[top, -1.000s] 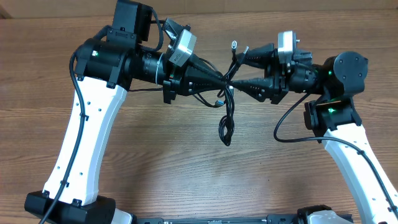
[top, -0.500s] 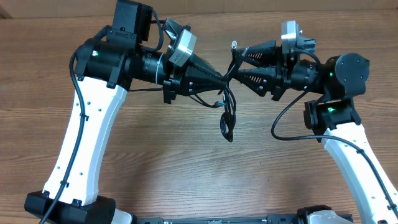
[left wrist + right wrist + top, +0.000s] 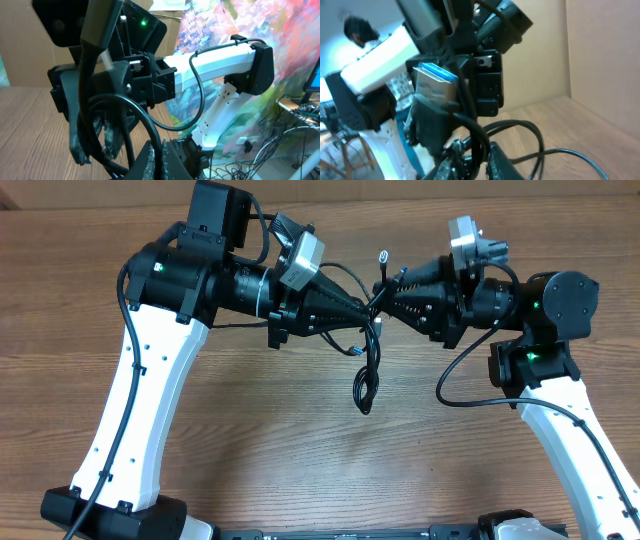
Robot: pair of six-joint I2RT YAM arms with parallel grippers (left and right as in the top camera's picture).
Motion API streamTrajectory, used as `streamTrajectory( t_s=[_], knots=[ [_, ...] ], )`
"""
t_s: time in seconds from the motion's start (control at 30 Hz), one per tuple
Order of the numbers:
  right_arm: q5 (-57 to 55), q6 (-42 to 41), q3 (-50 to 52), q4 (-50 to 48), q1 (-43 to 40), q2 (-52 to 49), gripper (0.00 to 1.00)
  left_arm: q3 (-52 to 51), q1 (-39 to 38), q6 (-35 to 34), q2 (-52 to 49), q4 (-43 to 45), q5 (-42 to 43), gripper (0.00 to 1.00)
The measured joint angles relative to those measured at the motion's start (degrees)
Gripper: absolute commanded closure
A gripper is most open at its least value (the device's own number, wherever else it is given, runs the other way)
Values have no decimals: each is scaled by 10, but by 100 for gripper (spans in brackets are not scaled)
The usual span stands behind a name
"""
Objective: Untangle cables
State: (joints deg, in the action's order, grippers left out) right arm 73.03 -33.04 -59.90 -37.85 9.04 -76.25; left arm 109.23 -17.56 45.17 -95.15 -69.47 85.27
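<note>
We find the left gripper [image 3: 366, 310] drawn narrow, its fingers pinched onto the cables [image 3: 366, 365] near the middle of the scene, above the wooden counter [image 3: 300, 450]. The right gripper [image 3: 388, 290] faces it from the right and sits slightly farther back. The two tips are just beside each other, and the right gripper is likewise closed to a narrow point on the same bundle.

In the left wrist view, one black cord curves round in a loop and runs down into the slim gap between the ribbed fingers [image 3: 149, 159]. In the right wrist view, a cord passes down between that gripper's fingers [image 3: 497, 155], and two more strands arc away to the right. The picture is blurred, so finer contact cannot be judged there.

From the pinch point the cables fall toward the near side as a twisted bunch of thin black strands, ending in a tight fold. We cannot tell whether that fold touches the counter or hangs just clear of it. One strand rises toward the far side and ends in a pale plug [image 3: 381, 253], held off the counter and apart from both grippers.
</note>
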Motion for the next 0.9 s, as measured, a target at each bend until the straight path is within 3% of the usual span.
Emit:
streamTrajectory(
  t_s=[0.5, 0.67, 0.9],
  knots=[
    [64, -1, 0, 59, -5, -2, 96, 0, 8, -2, 0, 39, -27, 96],
    [94, 1, -1, 136, -3, -2, 96, 0, 34, -47, 0, 86, -44, 96],
    [127, 0, -1, 150, -3, -2, 96, 0, 90, -133, 0, 124, -82, 96]
  ],
)
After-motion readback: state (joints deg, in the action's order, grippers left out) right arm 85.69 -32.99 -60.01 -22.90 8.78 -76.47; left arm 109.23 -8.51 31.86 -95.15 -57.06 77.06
